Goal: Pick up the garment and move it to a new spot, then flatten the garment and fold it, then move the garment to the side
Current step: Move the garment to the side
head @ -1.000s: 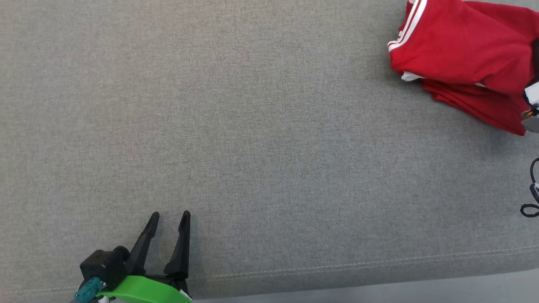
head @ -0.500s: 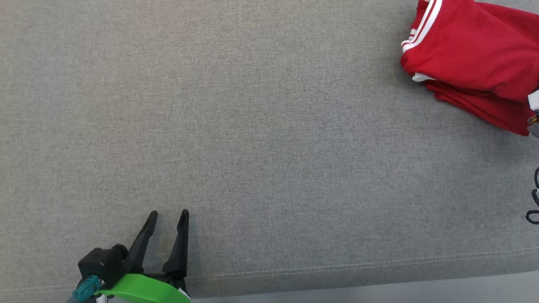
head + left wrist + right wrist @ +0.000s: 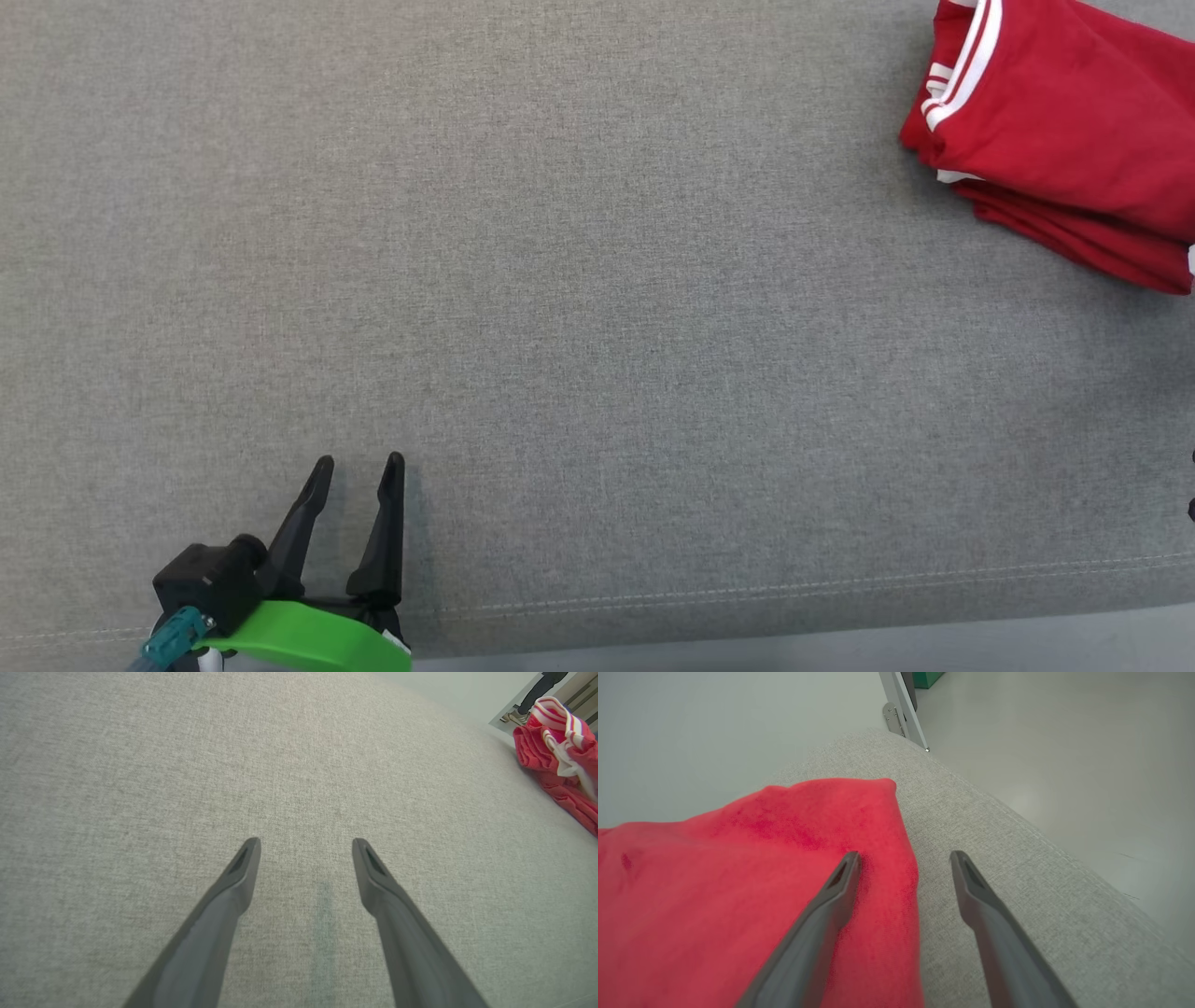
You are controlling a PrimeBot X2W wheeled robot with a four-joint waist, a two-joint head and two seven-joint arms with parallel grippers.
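At the far right end of the grey cushion, the right gripper is hovering with its fingers spread wide and nothing between them. It is straddling the border of the red garment, with one finger lying over the cloth and the other over bare upholstery (whether either is pressing down, I cannot tell). The garment is sitting as a folded, layered bundle in that corner, its white stripes showing along the side facing the middle of the cushion. It is lying near the cushion's edge, beyond which the floor is dropping away. It is looking like soft, light jersey, so it is probably going to sag and shed its folds if only the top layer is pinched. A grip through all the layers at this edge is seeming the safer hold, and dragging it over the woven upholstery is likely to rumple it. Well apart from all this, the left gripper is resting low by the cushion's front seam, its fingers also parted and empty.
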